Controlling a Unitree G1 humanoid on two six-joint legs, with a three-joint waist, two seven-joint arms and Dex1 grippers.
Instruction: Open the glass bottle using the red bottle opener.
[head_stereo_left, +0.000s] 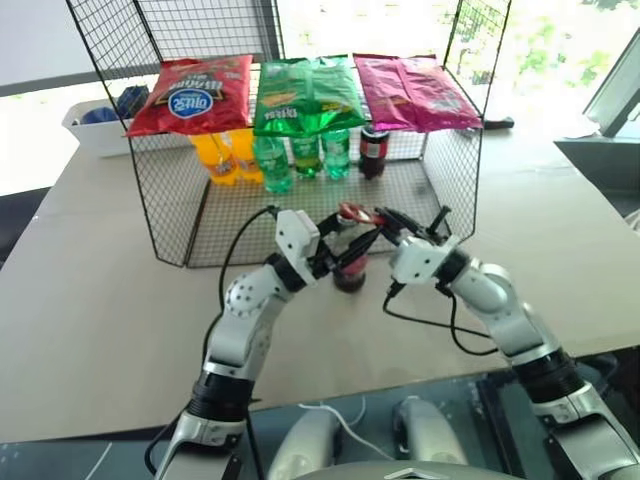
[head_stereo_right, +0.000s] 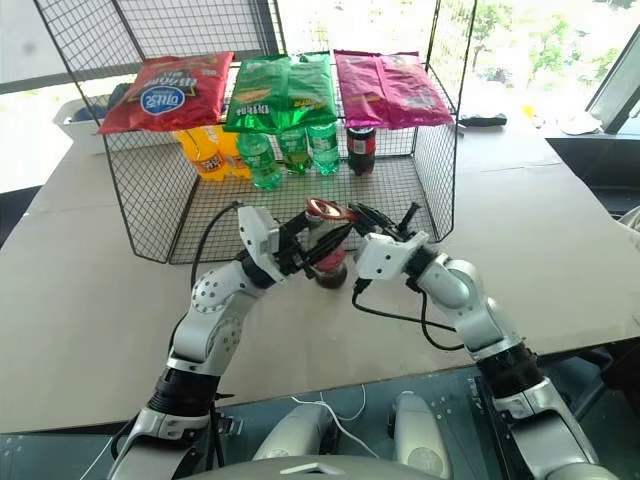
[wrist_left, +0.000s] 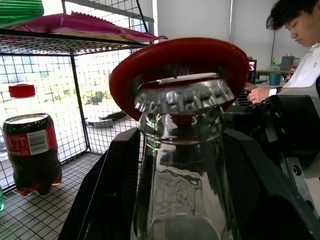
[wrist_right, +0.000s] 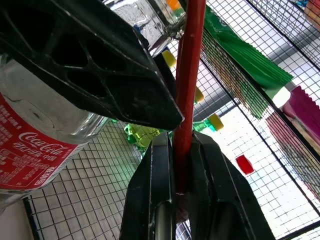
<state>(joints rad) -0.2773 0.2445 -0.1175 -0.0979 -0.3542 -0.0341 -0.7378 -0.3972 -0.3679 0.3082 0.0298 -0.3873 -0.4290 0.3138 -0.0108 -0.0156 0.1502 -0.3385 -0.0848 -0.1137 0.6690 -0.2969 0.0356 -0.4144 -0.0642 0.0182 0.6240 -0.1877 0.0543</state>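
We note a broad tan table (head_stereo_left: 90, 300) carrying the scene. On it stands a black wire rack (head_stereo_left: 165, 215), its mesh floor bearing orange bottles (head_stereo_left: 222, 155), green plastic bottles (head_stereo_left: 300, 158) and a darker cola bottle (head_stereo_left: 373, 151), and its top shelf three snack bags (head_stereo_left: 300, 95). The glass bottle (head_stereo_left: 350, 272) stands on the table just before the rack, and a white bin (head_stereo_left: 95, 130) sits at the far left corner.

The left claw (head_stereo_left: 340, 252) hides the glass bottle (wrist_left: 182, 165) middle; the red bottle opener (wrist_right: 187, 90) handle disappears between right claw (wrist_right: 182, 165) fingers.
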